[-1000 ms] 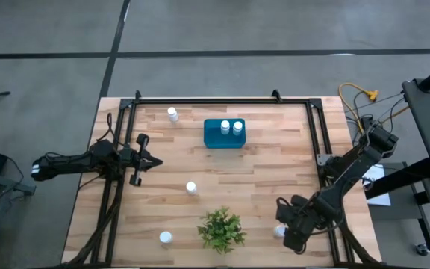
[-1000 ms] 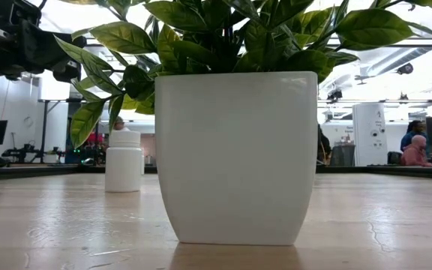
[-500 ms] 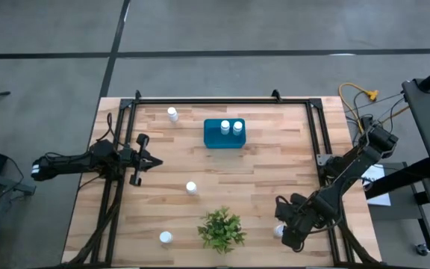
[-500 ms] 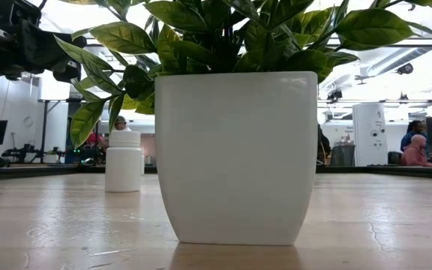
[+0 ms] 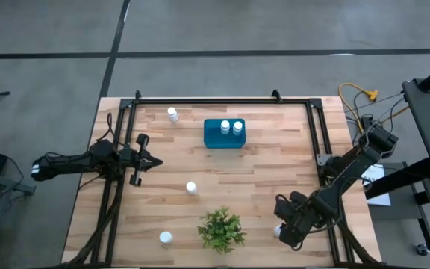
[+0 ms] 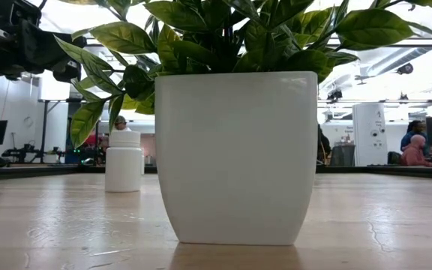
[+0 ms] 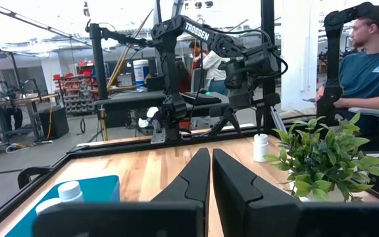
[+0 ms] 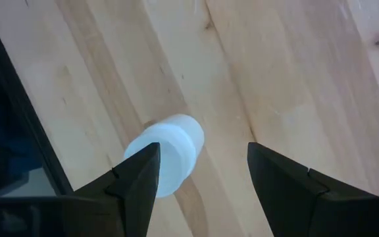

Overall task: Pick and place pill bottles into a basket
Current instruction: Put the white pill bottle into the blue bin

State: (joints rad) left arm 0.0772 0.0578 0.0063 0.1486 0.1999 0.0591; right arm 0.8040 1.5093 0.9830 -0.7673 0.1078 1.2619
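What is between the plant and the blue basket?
Only bare wooden table. In the high view, nothing stands between the plant and the basket; the nearest loose bottle sits off to the side.

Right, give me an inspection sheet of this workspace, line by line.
Surface: light wooden plank table with a black frame.
Job's things: small teal-blue rectangular basket holding two small white capped pill bottles; four more stand loose on the wood: far-left, centre, near-left, near-right.
Clutter: green leafy plant in a white square pot.
Grippers: left gripper shut, waiting at the table's left edge; right gripper open, above the near-right bottle.
Cables: yellow and dark leads beyond the table's right edge.
Surroundings: grey floor; a seated person across the room.
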